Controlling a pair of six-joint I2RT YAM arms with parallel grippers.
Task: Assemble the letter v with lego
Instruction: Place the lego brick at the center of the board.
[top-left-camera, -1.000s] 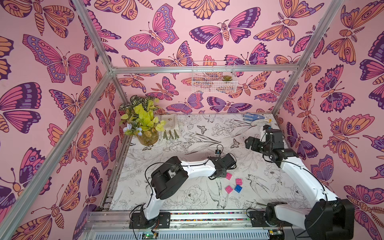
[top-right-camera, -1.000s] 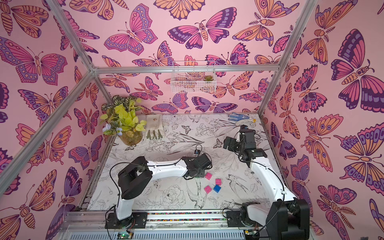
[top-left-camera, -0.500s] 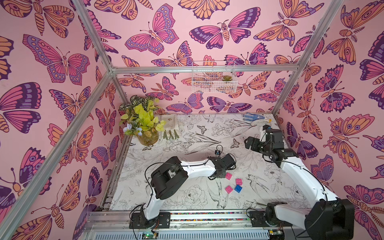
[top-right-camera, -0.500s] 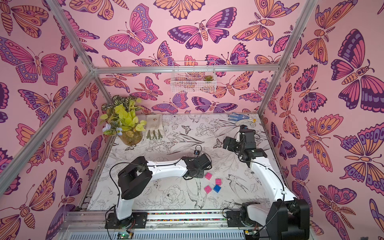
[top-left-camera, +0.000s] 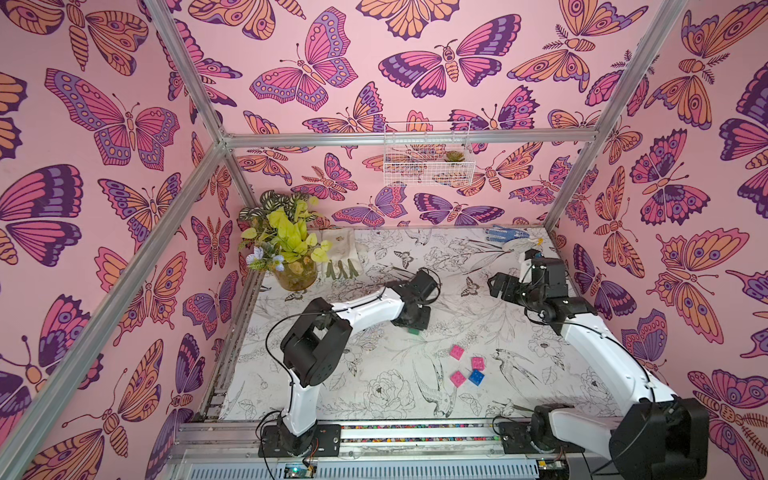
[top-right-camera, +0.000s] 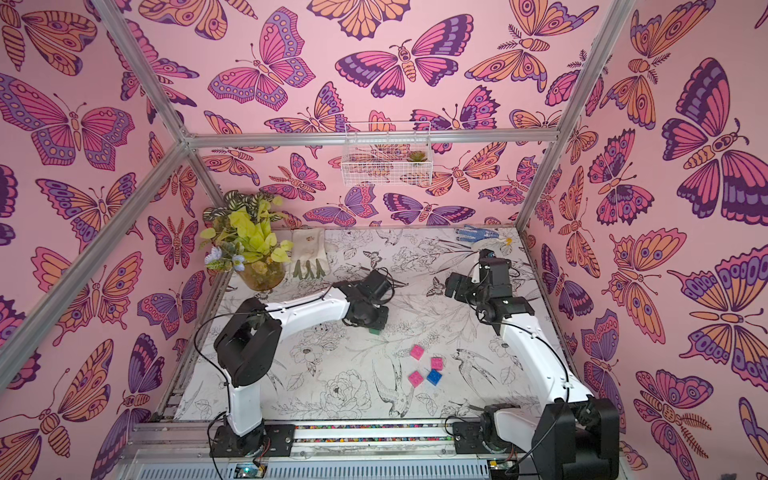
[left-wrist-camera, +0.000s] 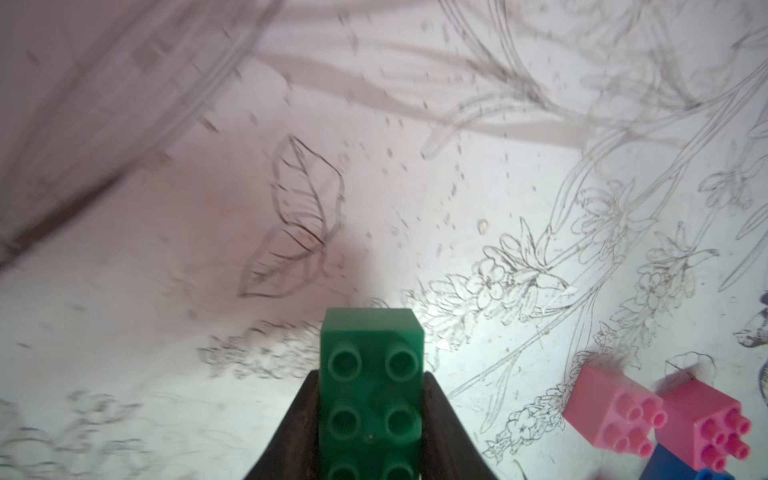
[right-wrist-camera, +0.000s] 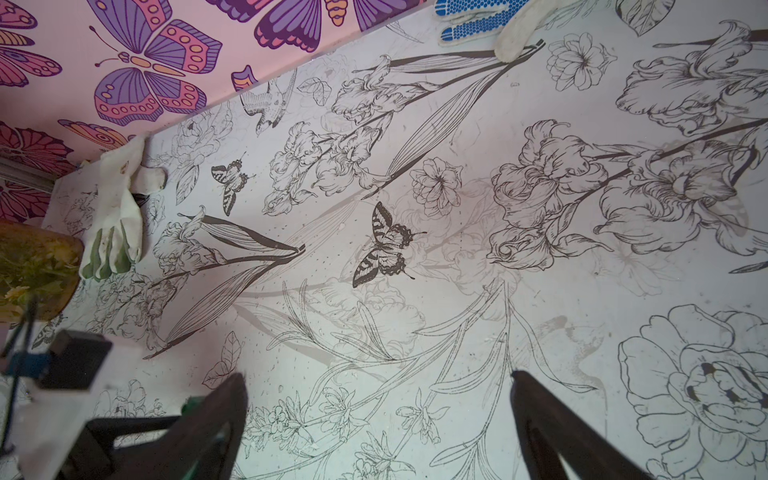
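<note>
Far left, back corner of the table (top-left-camera: 365, 415): potted plant (top-left-camera: 291, 249), cream glove (top-left-camera: 340, 257) beside it. Neither is part of the job.

Left of centre: left gripper (left-wrist-camera: 371, 419) is clamped on the green brick (left-wrist-camera: 371, 345), jaws on its long sides, studs facing the wrist camera, one end poking out past the tips. From the top views I cannot tell whether the brick is touching the table or just clear of it.

Right of centre, near edge: three pink bricks (top-left-camera: 457, 351) and the blue brick (top-left-camera: 476, 377) lie loose in a small cluster, studs up, blue just beside the nearest pink. None are joined; no V exists yet.

Right: right gripper (right-wrist-camera: 377, 378) hangs above bare table with jaws wide apart, holding nothing, well apart from the cluster. Blue glove (top-left-camera: 505, 235) sits at the back.

Judgement: first step, the base piece has been secured. The next move calls for setting the green brick flat, studs up, near the cluster, then pressing a pink onto one end; the right gripper could brace it.

No brand, label or legible writing anywhere.
</note>
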